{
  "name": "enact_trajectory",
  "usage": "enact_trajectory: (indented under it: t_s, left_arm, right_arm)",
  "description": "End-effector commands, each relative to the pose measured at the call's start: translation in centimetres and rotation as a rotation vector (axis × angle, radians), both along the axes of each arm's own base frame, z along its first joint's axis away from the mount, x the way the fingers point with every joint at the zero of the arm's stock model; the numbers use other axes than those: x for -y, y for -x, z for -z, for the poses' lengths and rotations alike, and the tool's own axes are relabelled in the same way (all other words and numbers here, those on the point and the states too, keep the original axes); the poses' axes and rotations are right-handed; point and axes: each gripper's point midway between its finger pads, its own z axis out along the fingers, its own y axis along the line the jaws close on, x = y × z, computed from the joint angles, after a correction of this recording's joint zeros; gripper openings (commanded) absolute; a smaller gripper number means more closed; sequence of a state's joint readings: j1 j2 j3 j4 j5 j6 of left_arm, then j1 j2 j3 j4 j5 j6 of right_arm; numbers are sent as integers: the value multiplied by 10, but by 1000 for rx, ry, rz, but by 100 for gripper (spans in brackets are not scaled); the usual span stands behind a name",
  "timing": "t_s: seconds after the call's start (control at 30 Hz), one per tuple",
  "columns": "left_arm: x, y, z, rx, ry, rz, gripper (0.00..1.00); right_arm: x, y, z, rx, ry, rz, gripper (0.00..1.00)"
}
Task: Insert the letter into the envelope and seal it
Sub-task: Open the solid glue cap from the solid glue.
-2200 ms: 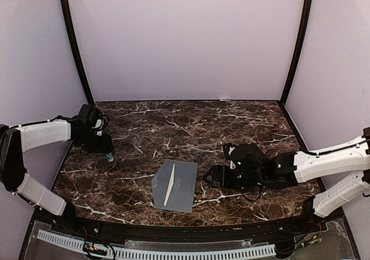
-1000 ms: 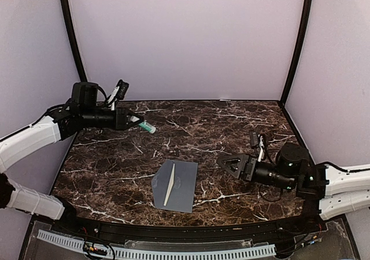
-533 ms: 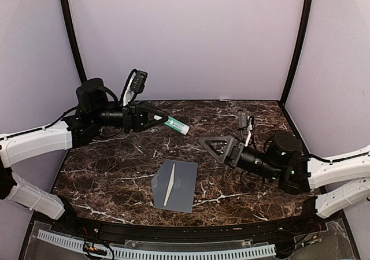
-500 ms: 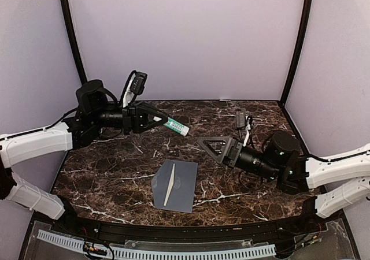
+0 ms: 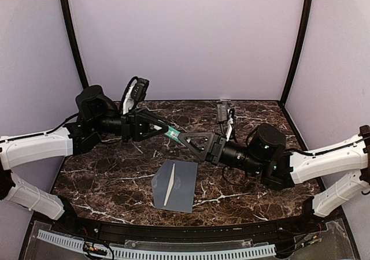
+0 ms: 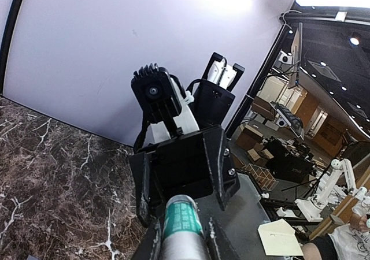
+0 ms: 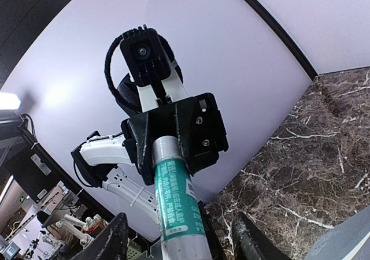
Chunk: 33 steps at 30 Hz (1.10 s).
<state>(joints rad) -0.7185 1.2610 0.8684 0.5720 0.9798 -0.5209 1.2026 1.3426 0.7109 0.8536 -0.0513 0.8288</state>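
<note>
Two arms meet mid-frame above the envelope [image 5: 184,186], lying flat at lower centre, the letter [image 5: 169,192] only a cream sliver on it. Left gripper [image 5: 155,127] clamps a glue stick [image 5: 171,134]; right gripper [image 5: 186,139] straddles its free end, jaws spread — likely for uncapping.

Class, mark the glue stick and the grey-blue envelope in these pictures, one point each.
glue stick [image 7: 175,205], right wrist view, on its green printed label.
envelope [image 5: 184,186], top external view, on its grey-blue face, right of the pale strip.
</note>
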Motion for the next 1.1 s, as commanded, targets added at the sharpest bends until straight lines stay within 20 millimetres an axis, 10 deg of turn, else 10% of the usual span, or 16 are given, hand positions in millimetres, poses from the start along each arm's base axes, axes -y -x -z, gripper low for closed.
enact_trajectory:
  t_s: [0.0,0.47,0.8,0.93,1.07]
  left_arm:
    - [1,12,-5,18,25,57,0]
    - [3,17,-7,26,17,71,0]
    - [5,16,-5,14,3,72,1]
    - [6,15,-4,7,-6,77,42]
    - [6,15,-5,5,-6,73,53]
  right_arm:
    - [0,9,-25,34,-81,-35,52]
    - [-15,18,-22,28,-62,-101,41]
    - [-11,14,-16,7,-49,-71,11]
    - [-4,14,-18,14,-63,-58,7]
    - [0,14,-18,16,-64,-49,5]
